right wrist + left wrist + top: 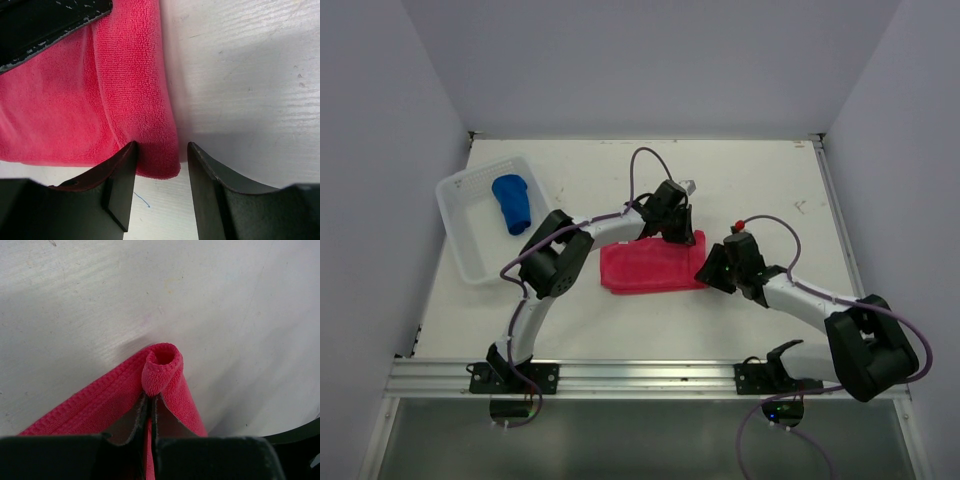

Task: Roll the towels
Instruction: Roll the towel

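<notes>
Pinching pink towel (645, 270) fold: left gripper (150, 399) closed | right gripper (161, 148) open astride its corner

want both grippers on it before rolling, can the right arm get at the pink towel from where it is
Probably yes: the right gripper is open, its jaws straddling a corner of the pink towel, with nothing else between them.

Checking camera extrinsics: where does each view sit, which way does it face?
Top external: above, behind bases, looking down at the table; left arm, right arm show.
Left wrist: on left arm, looking along left gripper, shut on pink towel's rolled corner.
Right wrist: on right arm, looking down past open right gripper.
All share the pink towel.
</notes>
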Controlling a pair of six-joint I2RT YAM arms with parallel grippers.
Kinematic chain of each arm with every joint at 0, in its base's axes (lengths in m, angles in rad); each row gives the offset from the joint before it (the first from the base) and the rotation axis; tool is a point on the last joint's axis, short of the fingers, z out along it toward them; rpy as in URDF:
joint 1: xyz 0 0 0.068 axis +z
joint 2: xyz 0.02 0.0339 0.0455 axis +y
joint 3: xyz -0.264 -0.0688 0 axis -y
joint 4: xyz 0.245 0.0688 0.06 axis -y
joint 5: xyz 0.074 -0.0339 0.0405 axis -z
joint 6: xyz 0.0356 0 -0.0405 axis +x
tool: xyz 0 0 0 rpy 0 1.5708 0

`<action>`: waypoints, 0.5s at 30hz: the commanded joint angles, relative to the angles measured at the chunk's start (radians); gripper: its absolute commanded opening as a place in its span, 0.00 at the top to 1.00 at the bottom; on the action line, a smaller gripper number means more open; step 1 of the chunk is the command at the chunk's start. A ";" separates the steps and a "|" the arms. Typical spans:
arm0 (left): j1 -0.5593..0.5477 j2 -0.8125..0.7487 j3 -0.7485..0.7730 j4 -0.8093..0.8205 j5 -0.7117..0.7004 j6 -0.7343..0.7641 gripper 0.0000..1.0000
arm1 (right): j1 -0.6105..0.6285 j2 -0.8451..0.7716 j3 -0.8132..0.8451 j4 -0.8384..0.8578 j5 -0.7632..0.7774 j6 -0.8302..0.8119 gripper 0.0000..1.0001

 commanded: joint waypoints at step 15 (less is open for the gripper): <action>0.010 -0.012 0.030 -0.003 0.008 0.009 0.97 | 0.001 -0.008 -0.122 0.166 -0.003 -0.043 0.87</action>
